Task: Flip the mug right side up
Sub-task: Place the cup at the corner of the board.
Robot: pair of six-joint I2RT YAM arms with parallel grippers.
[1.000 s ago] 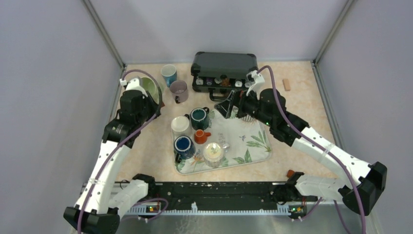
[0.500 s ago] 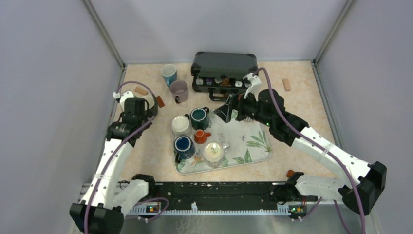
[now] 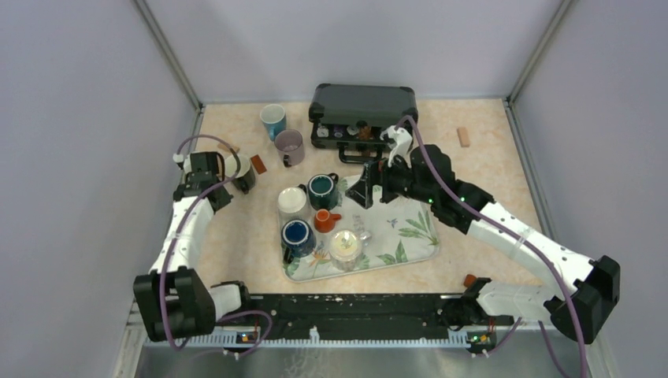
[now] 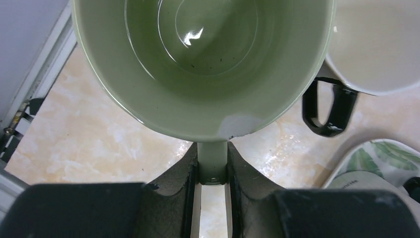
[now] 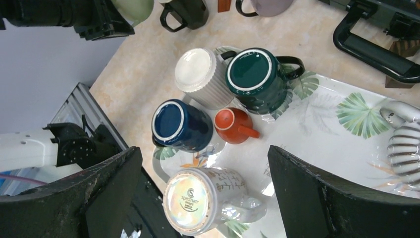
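Presently: green mug [image 4: 203, 59] sits off the tray [image 3: 417, 252], near the left wall, handle pinched in left gripper [image 4: 213, 163], mouth facing that wrist's camera. Right gripper [image 3: 362, 187] is spread wide over the tray, well apart.

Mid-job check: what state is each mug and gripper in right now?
green mug: gripped, opening toward the wrist camera
left gripper: shut on green mug
right gripper: open
white mug: upside down
dark green mug: upside down
blue mug: upside down
orange cup: upside down
pearly mug: upside down
purple mug: upright
light blue mug: upright
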